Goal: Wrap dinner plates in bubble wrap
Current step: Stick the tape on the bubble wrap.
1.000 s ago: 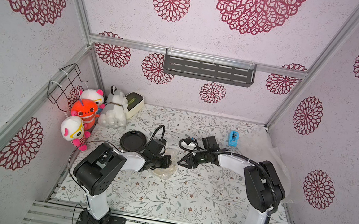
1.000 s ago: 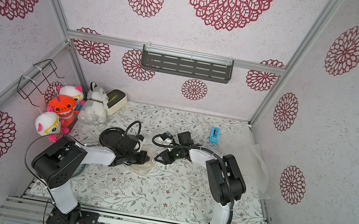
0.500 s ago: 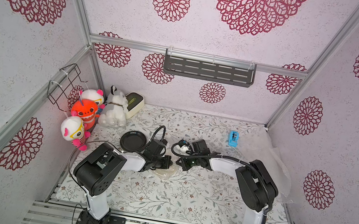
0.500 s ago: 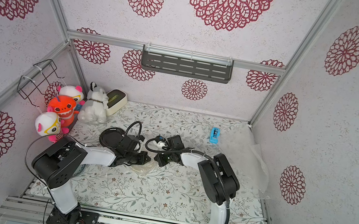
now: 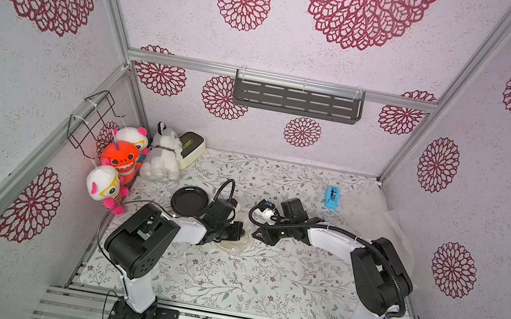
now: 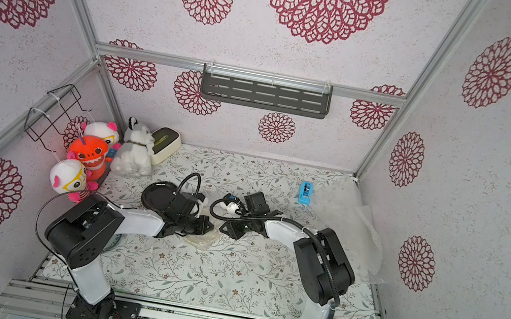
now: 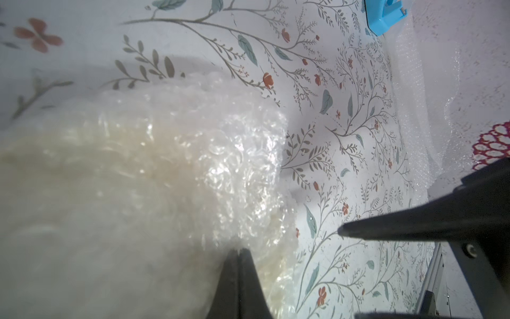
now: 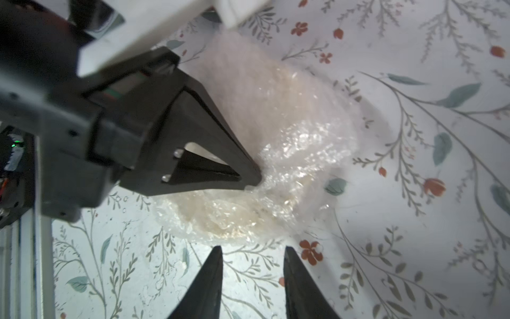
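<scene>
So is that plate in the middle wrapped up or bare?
Wrapped: crinkly bubble wrap covers all that shows of it; only a cream tint shows through.

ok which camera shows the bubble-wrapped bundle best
The right wrist view: most of the bubble-wrapped bundle is in frame, its crinkled bubbles clear, with the left gripper shut at its edge. The left wrist view shows the bundle too close, blurred and cut off. In both top views it is small and partly hidden under that gripper.
</scene>
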Motion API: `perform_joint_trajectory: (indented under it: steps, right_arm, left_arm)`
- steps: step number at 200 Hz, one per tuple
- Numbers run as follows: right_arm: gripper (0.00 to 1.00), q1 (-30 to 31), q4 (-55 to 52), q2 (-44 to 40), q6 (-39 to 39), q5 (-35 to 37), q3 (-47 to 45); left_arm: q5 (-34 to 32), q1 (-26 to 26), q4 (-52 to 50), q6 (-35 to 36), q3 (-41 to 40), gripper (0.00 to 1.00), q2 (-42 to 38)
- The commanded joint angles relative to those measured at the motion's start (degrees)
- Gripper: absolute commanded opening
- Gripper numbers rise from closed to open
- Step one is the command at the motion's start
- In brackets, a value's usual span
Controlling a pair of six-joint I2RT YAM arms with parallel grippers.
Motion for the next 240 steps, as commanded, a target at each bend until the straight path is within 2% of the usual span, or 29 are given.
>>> perform_joint_trajectory:
  steps: [1,63,90,116,145,176,208,240]
  right_arm:
    - [0.38,0.4,-5.1,3.2,-8.8,-5.9,5.4]
    - [0.28,0.8,-11.8,9.4,-11.7,-5.2,10.2]
    - [0.13,0.7,-14.4,9.0,-11.6,-8.3,11.0]
    - [0.00,-0.2,-14.8,7.3,-7.8,-10.8,9.6]
    - [0.00,-1.3,-16.9,8.5,-1.4,-11.0,8.9]
    - [0.00,-2.4,-18.4,13.1,9.2,-3.3,9.7]
    - [0.00,-2.3,-18.1,16.0,16.0,0.1,11.3]
    - [0.13,-2.4,-13.3,13.3,22.1,5.1,9.6]
  left_arm:
    - [-0.3,0.3,-3.3,0.4,-0.8,0.00,1.0]
    - [-0.5,0.3,-3.1,0.3,-1.2,0.00,0.6]
    - [-0.4,0.3,-3.0,0.3,-1.2,0.00,0.6]
    - [-0.5,0.3,-3.1,0.2,-1.3,0.00,0.6]
    - [-0.4,0.3,-3.0,0.4,-1.3,0.00,0.7]
    - [-0.1,0.3,-2.9,0.4,-1.2,0.00,0.8]
    - [0.2,0.4,-3.0,0.3,-0.9,0.00,1.3]
    - [0.8,0.4,-3.0,0.4,-0.5,0.00,1.8]
